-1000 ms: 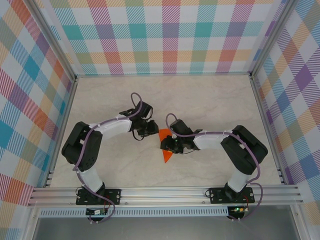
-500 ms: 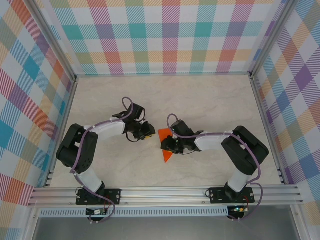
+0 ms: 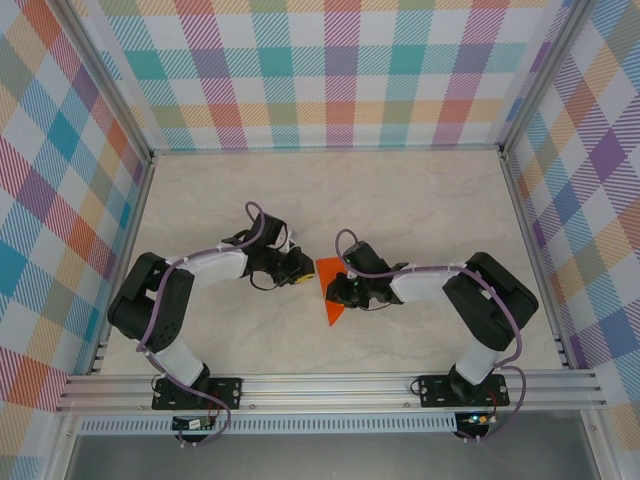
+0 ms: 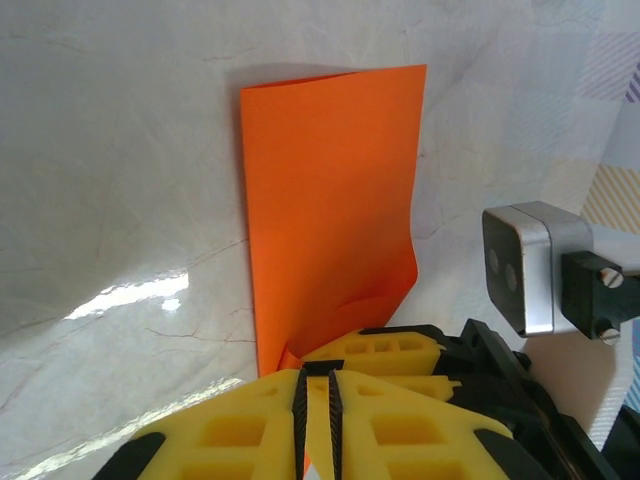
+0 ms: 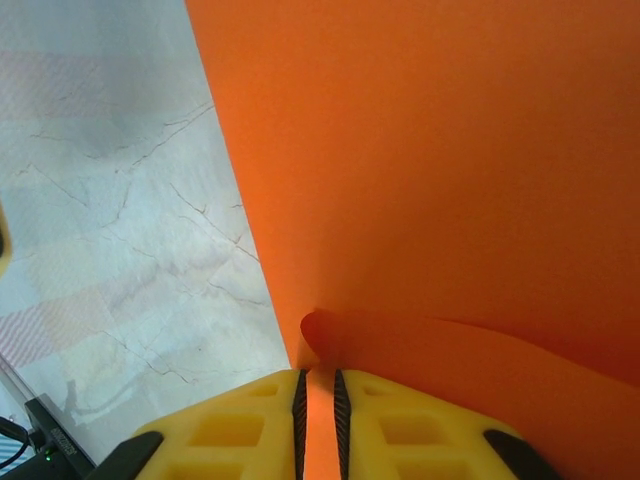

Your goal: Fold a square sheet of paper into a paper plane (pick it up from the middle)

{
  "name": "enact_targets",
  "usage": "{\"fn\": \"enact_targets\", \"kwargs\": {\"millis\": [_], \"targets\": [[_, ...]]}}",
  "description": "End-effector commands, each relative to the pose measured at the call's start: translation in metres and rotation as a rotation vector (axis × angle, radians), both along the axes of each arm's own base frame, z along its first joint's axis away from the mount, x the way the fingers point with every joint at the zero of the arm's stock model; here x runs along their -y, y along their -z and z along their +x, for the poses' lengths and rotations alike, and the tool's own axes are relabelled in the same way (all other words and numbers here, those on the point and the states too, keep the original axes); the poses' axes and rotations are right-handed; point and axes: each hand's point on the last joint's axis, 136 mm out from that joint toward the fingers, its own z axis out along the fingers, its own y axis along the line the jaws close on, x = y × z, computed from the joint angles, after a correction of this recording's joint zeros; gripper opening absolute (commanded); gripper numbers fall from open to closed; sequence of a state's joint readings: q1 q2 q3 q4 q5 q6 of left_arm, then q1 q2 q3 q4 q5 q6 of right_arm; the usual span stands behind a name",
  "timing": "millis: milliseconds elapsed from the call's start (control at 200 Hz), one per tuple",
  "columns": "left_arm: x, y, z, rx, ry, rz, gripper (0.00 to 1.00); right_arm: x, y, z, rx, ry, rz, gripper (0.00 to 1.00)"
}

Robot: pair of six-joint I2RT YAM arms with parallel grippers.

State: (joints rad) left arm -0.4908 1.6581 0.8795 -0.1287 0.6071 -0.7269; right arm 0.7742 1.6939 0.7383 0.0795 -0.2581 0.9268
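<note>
The orange sheet of paper point(image 3: 332, 306) lies folded into a narrow pointed shape at the table's middle, its point toward the near edge. In the left wrist view the sheet of paper point(image 4: 330, 190) is a long folded strip, its near end curling up at my fingers. My left gripper point(image 3: 303, 272) point(image 4: 320, 372) is nearly shut at the sheet's far left corner, an orange sliver low in the slit between its pads. My right gripper point(image 3: 336, 290) point(image 5: 318, 375) is nearly shut on the paper point(image 5: 430, 170), orange filling the gap between its pads, with a lifted fold just ahead.
One yellow finger point(image 4: 385, 350) of the right gripper and its grey wrist camera point(image 4: 520, 265) sit close beside my left fingers. Marble tabletop point(image 3: 420, 200) stretches around the paper. Checked walls point(image 3: 320, 70) and metal rails enclose the table.
My left gripper has moved toward the near edge, up to the paper's corner, and its jaws have narrowed. The right jaws have closed tighter on the paper. The paper has barely shifted.
</note>
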Motion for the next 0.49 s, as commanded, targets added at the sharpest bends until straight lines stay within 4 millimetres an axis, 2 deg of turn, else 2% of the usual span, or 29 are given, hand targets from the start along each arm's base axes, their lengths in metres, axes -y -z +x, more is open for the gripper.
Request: {"fn": "enact_targets", "kwargs": {"millis": [0, 115, 250, 490], "targets": [[0.012, -0.007, -0.008, 0.004, 0.042, -0.043, 0.15, 0.014, 0.018, -0.015, -0.055, -0.007, -0.069, 0.16], [0.017, -0.003, -0.012, -0.004, 0.059, -0.042, 0.13, 0.015, 0.018, -0.015, -0.057, -0.008, -0.080, 0.13], [0.021, 0.000, -0.015, -0.007, 0.072, -0.034, 0.12, 0.017, 0.020, -0.016, -0.055, -0.009, -0.090, 0.14], [0.028, 0.006, -0.022, -0.013, 0.107, -0.019, 0.07, 0.019, 0.022, -0.017, -0.065, -0.008, -0.104, 0.03]]}}
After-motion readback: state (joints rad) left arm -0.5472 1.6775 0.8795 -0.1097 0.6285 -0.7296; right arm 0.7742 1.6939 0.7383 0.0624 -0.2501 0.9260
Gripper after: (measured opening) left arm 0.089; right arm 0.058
